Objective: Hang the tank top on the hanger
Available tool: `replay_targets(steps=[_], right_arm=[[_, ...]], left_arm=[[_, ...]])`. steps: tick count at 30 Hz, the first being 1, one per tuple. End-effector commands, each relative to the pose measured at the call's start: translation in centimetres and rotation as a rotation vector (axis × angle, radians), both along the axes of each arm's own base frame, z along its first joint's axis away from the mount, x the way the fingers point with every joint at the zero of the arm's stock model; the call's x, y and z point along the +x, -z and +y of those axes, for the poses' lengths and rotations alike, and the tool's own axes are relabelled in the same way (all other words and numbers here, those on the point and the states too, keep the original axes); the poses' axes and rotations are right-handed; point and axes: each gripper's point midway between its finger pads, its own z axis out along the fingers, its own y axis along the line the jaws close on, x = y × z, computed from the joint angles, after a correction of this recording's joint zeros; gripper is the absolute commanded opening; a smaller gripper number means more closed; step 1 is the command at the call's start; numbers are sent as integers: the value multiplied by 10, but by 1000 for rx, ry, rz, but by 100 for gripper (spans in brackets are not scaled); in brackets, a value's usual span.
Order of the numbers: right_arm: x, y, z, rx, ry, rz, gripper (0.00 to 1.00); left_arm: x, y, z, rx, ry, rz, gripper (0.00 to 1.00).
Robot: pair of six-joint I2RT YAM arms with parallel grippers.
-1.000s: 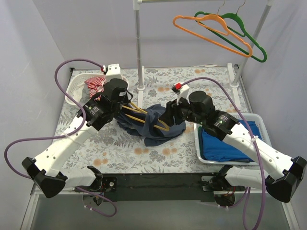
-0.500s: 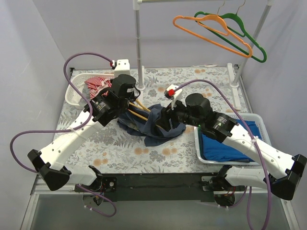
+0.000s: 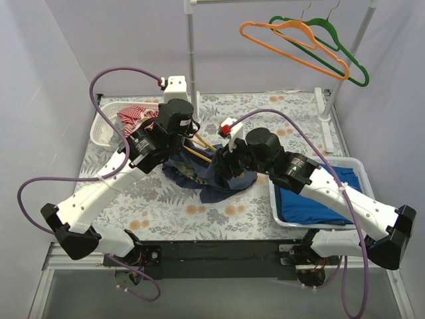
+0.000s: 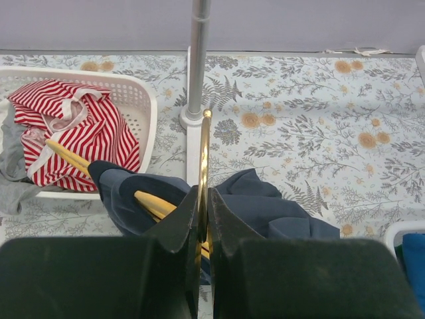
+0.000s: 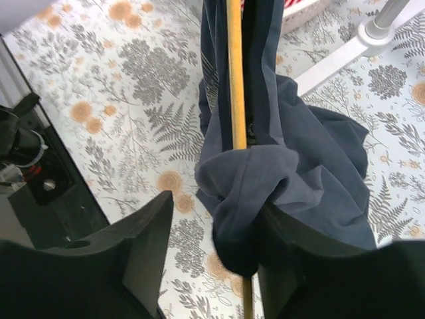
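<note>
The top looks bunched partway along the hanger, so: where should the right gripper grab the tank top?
Probably the thick gathered fold of the tank top around the hanger bar. Come in along the bar from the right arm's side, right gripper jaws straddling it: that bunch gives bulk to pinch.

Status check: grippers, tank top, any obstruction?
Left gripper jaws shut on hanger. Right gripper jaws apart around bunched tank top, partly threaded on hanger. Rack post close beyond left gripper.
</note>
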Motion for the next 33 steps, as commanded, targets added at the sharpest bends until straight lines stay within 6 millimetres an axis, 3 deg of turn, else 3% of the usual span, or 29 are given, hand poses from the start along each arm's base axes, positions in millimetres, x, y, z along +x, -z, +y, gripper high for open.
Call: replay_targets(steps=[1, 2, 4, 5, 6, 9, 10, 11, 13, 14, 17, 20, 21, 24, 26, 33], right_arm=[[10, -22, -9, 15, 80, -65, 46], [13, -23, -15, 13, 114, -76, 30], [12, -27, -23, 31, 146, -83, 16], [14, -30, -28, 38, 169, -90, 3], [13, -33, -32, 47, 183, -95, 1], [9, -47, -47, 92, 223, -112, 1], [6, -56, -54, 119, 235, -122, 1], [6, -57, -59, 123, 248, -128, 1], [2, -63, -69, 137, 268, -135, 1], [2, -63, -72, 139, 284, -132, 1], [0, -65, -82, 146, 312, -124, 1], [-2, -66, -90, 159, 340, -122, 1], [-3, -66, -95, 160, 357, -116, 1], [-2, -66, -105, 145, 391, -119, 1], [-1, -62, -111, 121, 415, -119, 1], [0, -75, -126, 121, 475, -126, 1]], left_arm=[[-2, -29, -7, -38, 7, -59, 0], [-3, -31, -9, -40, 12, -62, 0], [-2, -36, -15, -55, 27, -66, 0], [-3, -37, -19, -61, 44, -65, 0], [-2, -37, -24, -66, 58, -61, 0], [0, -48, -34, -101, 89, -76, 0], [1, -56, -38, -119, 99, -86, 3], [2, -59, -42, -132, 112, -90, 13], [3, -70, -53, -168, 153, -106, 18], [3, -73, -57, -176, 170, -110, 31], [4, -81, -69, -209, 209, -119, 56], [1, -86, -77, -239, 249, -120, 68], [-2, -89, -79, -252, 266, -123, 78], [-10, -98, -80, -289, 307, -136, 93], [-15, -106, -80, -318, 331, -150, 98], [-29, -121, -61, -382, 320, -193, 98]])
